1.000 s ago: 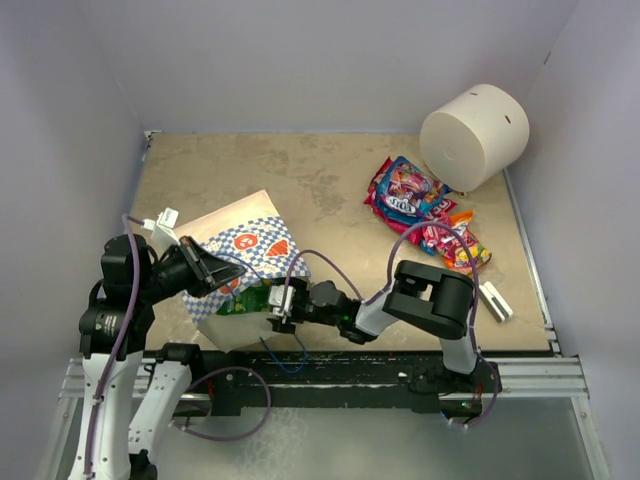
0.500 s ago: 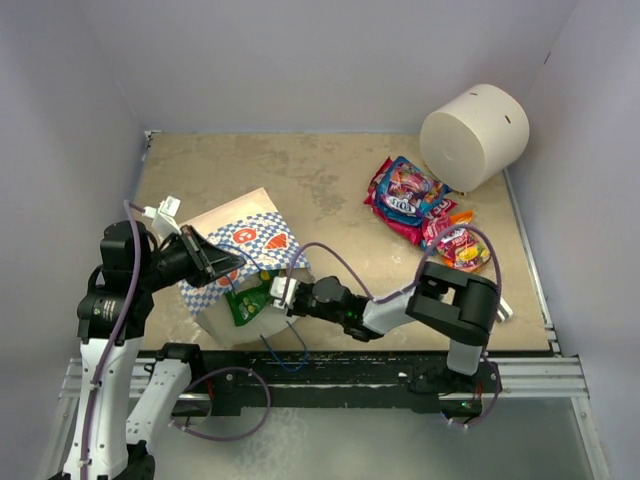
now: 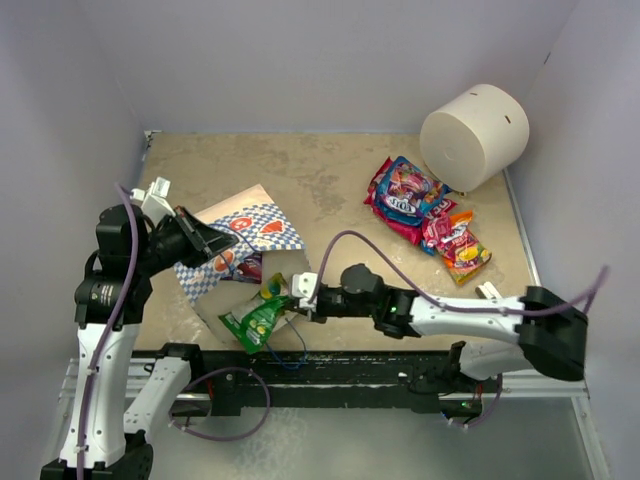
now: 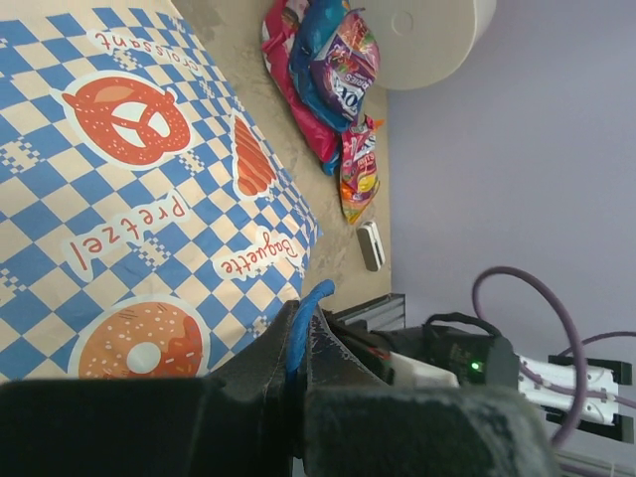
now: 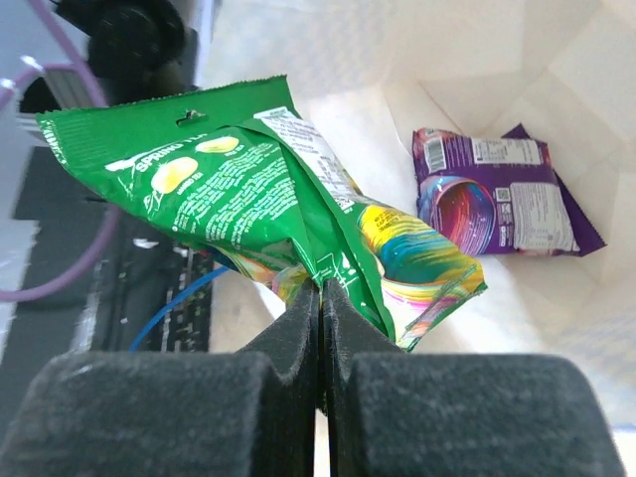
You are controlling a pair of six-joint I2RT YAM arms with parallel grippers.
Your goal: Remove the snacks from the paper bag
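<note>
Drawn from paper bag (image 3: 255,228), green packet (image 3: 255,322) slants toward near-left.

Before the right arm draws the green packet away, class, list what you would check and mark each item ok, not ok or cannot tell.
1. Right tool shut on the green packet: ok.
2. Left tool pinching the blue cord handle of the paper bag: ok.
3. Packet fully clear of the bag mouth: cannot tell.
4. Bare tabletop beside the snack pile: ok.
5. Bag emptied: not ok, a purple packet lies inside.
</note>
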